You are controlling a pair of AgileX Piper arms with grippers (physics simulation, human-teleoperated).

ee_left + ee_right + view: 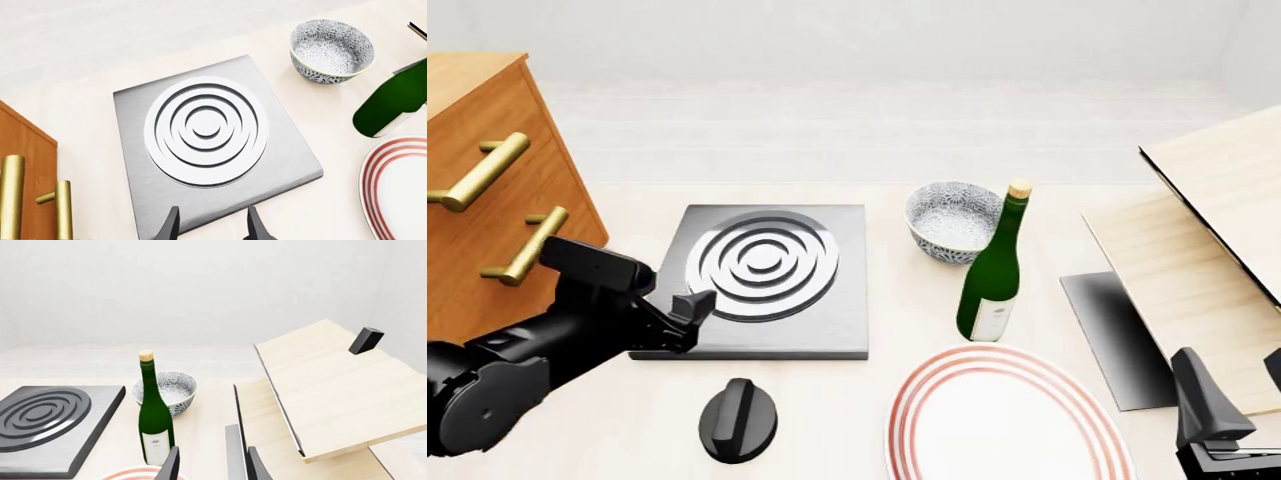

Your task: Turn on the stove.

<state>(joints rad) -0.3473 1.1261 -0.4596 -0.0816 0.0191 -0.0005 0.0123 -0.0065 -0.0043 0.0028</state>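
Left gripper (694,318) open, narrow gap, empty, at stove (771,278) lower-left edge, frame center-left. Knob (738,419) bottom center, apart from stove. Right gripper (211,466) open, empty, lower right.

Ahead of my left pincer (698,310): stove (851,300), brushed grey metal slab, satin sheen; burner rings (761,262) pale silver, smooth. Just nearer than my fingers (169,227), which are matt black: knob (738,420), black, ridged, dull gloss. Beside my arm: cabinet (487,205), warm wood, smooth, with brass-look handles (527,245). Beyond my right pincer (212,465): wine bottle (155,415), glossy green glass, paper label; bowl (175,390), glazed ceramic, grey patterned; plate (961,420), glossy white with red rings; boards (333,390) of pale unvarnished-looking wood; flat panel (1114,340), matt dark grey.
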